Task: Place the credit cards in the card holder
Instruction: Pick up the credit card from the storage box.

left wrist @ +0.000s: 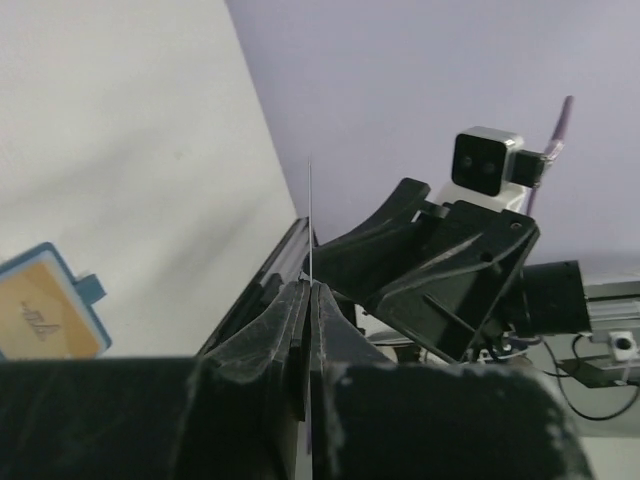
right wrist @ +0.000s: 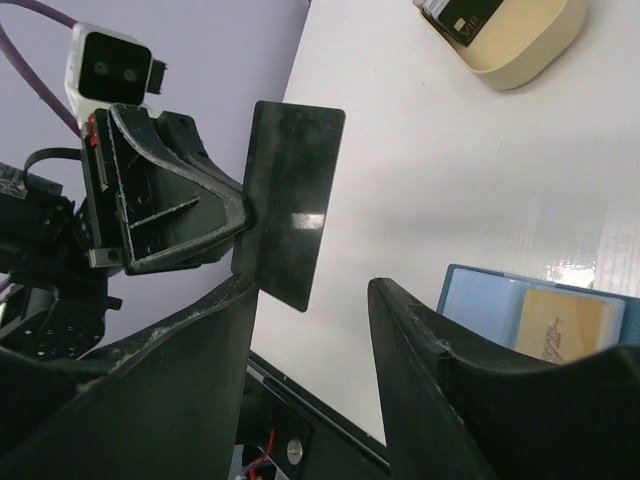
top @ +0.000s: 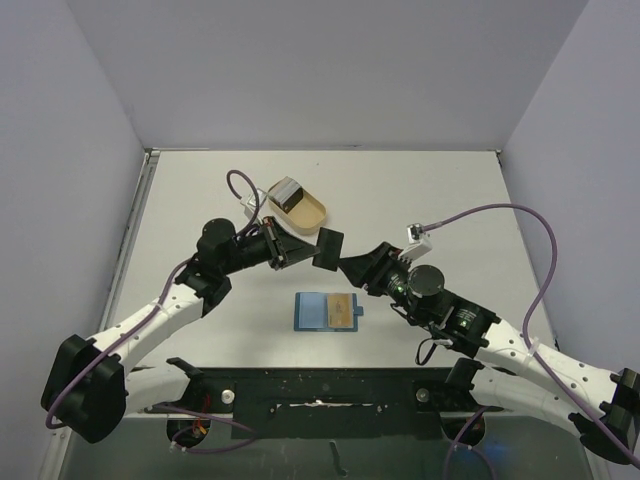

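Note:
My left gripper [top: 300,247] is shut on a dark credit card [top: 328,247] and holds it above the table. In the left wrist view that card [left wrist: 310,215] shows edge-on as a thin line rising from the shut gripper [left wrist: 308,290]. My right gripper [top: 352,268] is open just to the right of the card. In the right wrist view the card [right wrist: 292,200] hangs just beyond the open gripper [right wrist: 310,295], its lower corner close to the left finger [right wrist: 235,310]. The teal card holder [top: 312,311] lies open below, with a tan card [top: 342,310] in its pocket.
A tan oblong tray [top: 314,212] with a stack of credit cards [top: 288,194] stands behind the left gripper. The card holder [right wrist: 485,300] lies at the lower right of the right wrist view. The dark base rail [top: 320,390] runs along the near edge.

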Available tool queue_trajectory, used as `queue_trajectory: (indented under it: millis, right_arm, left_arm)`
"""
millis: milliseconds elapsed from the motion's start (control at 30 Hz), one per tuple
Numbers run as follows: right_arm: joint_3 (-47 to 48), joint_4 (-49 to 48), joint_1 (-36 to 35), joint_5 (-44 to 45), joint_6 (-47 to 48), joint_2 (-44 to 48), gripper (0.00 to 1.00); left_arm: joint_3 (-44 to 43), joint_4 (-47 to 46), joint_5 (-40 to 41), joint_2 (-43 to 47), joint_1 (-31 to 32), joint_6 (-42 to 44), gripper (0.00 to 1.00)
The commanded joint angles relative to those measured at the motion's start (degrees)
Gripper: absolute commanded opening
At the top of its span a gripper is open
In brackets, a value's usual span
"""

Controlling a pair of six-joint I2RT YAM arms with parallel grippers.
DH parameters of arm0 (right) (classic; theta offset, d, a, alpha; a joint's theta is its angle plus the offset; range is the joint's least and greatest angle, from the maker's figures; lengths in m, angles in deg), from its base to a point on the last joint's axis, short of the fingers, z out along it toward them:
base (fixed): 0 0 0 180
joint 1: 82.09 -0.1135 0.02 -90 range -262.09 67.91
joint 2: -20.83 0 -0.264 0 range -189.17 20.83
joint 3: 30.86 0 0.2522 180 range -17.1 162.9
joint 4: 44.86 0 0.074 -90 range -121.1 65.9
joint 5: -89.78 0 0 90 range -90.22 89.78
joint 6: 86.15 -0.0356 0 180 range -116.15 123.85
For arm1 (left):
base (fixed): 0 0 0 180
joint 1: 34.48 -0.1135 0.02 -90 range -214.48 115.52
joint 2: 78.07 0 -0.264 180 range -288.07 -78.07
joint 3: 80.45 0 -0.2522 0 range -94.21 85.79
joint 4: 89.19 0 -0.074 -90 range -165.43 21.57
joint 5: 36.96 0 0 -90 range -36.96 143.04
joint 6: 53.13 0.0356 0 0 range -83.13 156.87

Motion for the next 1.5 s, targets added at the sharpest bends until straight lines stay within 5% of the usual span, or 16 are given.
queue_trajectory:
  millis: [0, 400, 667, 1133, 1333, 1467]
  right_arm:
    - [0.42, -6.17, 0.32, 0.06, -2.09, 0.16, 0.49]
    - [0.56, -8.05, 0.78, -0.73, -2.04, -0.62, 0.46]
    - [0.33, -11.72, 1.80, -4.53, -2.12, -2.64, 0.22]
    - [0.43, -9.75, 2.85, -5.17, -4.28, -3.80, 0.38]
    - [-0.10, -11.55, 2.94, -6.37, -3.23, -3.55, 0.16]
    - [-0.50, -12.44, 3.45, -8.19, -3.19, -3.75, 0.15]
  left_arm:
    - [1.49, -14.59, -3.50, 1.58, -0.27, -9.65, 0.00]
    - [6.77, -21.07, -5.07, 1.93, -0.23, -13.88, 0.00]
    - [9.34, -23.15, -5.19, 2.67, -0.22, -15.81, 0.00]
    - [10.08, -23.94, -4.87, 3.99, -0.22, -17.24, 0.00]
    - [10.95, -24.38, -4.55, 3.49, -0.13, -17.55, 0.00]
    - [11.62, -25.11, -4.50, 3.02, -0.14, -17.74, 0.00]
